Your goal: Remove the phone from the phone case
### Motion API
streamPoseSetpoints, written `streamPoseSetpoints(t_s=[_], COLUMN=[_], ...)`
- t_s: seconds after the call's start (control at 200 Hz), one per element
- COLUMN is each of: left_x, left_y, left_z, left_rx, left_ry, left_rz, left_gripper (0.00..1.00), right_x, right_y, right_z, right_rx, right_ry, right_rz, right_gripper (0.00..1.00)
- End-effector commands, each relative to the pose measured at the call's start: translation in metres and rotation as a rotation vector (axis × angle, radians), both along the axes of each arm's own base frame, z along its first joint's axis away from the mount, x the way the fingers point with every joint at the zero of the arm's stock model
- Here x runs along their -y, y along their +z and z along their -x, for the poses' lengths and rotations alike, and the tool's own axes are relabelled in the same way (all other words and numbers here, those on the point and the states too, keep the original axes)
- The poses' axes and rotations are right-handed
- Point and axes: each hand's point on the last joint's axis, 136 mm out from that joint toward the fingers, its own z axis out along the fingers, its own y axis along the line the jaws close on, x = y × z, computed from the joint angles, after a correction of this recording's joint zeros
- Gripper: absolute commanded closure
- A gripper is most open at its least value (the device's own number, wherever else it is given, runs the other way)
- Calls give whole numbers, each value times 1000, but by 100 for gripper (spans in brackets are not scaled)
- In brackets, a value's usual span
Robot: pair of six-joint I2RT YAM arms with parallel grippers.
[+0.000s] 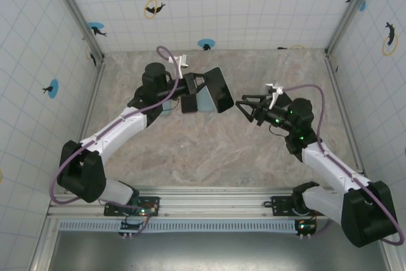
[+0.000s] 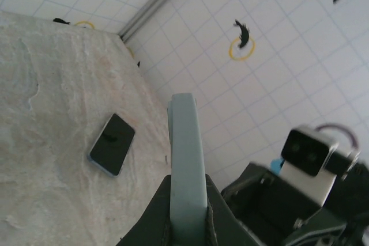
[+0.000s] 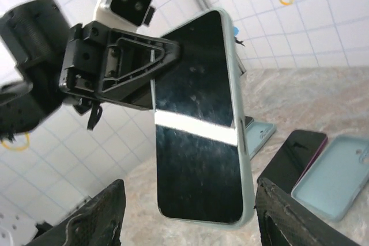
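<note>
Position of task item: the black-glass phone in a pale green case [image 1: 219, 90] is off the stone-patterned table [image 1: 209, 157], held in the air over its far middle, with the case on.

Left tool [image 1: 200, 87]: clamped narrow on one long side of the cased phone. In the left wrist view the case's rim stands edge-on, rising from between the dark fingers [image 2: 155, 223]. In the right wrist view the screen faces the camera, tilted, with a bright band of reflection across it. The black left tool grips it at the upper left.

Right tool [image 1: 242, 109]: wide and holding nothing. In the top view it sits just right of the cased phone and apart from it. In its own wrist view its two fingers [image 3: 95, 220] stand at the lower corners, one on either side of the phone's lower end, with no contact visible.

Other items on the table, under the left wrist and slightly nearer than the held phone:
- A dark phone with a maroon rim [image 3: 294, 156] lies flat, screen up.
- A light blue empty case [image 3: 340, 174] lies just beside it.
- A second light blue case [image 3: 259, 133] is partly hidden behind the held phone.
- In the left wrist view, a dark-screened phone with a pale rim [image 2: 112, 144] lies flat near the foot of the tiled wall. Whether this is the maroon-rimmed unit cannot be told.
</note>
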Motion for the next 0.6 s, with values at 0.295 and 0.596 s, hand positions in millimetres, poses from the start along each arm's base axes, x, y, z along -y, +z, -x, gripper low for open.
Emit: streamPoseSetpoints(t_s=[0.295,0.596], left_x=[-24,-25], left_y=[28,19], left_z=[41,56], left_rx=[326,276], left_ry=[-280,-386], left_rz=[-32,-7], left_gripper=[99,100], right_x=[-27,-60], right_y=[-51,-69], right_z=[30,43], right_rx=[258,340], right_ry=[376,537], right_rz=[277,338], right_gripper=[39,45])
